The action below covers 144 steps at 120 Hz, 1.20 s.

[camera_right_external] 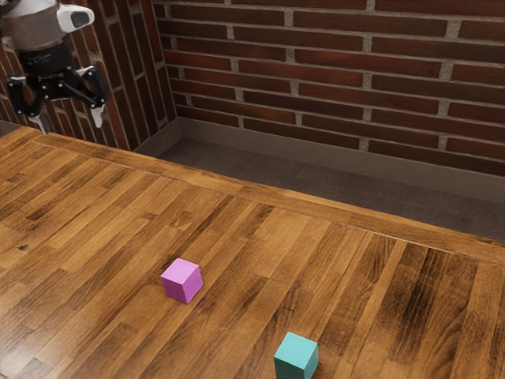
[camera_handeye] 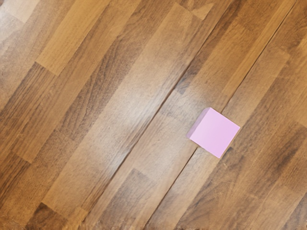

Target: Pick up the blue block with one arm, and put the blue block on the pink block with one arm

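Two blocks, not touching: blue block [camera_right_external: 296,357] near pink block [camera_right_external: 181,279], toward the exterior view's right of it — gripper [camera_right_external: 67,110] high off pink block's opposite side, spread wide, empty.

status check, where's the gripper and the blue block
Gripper open, empty, high at the exterior view's upper left. Blue block on the table, untouched, apart from the pink block. Nothing in the way.

Simulated room with brick wall [camera_right_external: 331,71], wooden table [camera_right_external: 95,229]
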{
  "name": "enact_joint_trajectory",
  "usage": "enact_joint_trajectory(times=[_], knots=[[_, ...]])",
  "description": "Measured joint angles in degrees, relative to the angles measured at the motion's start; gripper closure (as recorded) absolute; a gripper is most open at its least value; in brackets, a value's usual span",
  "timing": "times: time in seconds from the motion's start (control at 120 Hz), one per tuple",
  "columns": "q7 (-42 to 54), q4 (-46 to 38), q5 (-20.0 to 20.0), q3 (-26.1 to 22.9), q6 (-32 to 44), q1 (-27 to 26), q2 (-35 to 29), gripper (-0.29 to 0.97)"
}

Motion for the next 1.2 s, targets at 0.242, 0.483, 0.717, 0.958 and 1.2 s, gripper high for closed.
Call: enact_joint_trajectory(times=[0.242,0.483,0.717,0.958,1.2], knots=[[-19.4,-5.2,-2.3,-2.0,1.4,-6.0,-0.2,0.00],[-24.8,-13.1,-8.9,-6.0,14.8,-16.2,15.0,0.00],[-24.2,-18.0,-14.3,-9.4,32.8,-19.6,24.9,0.00],[-18.9,-17.8,-15.1,-14.0,42.1,-19.1,29.2,0.00],[-9.0,-16.5,-10.9,-14.5,46.4,-18.6,34.7,0.00]])
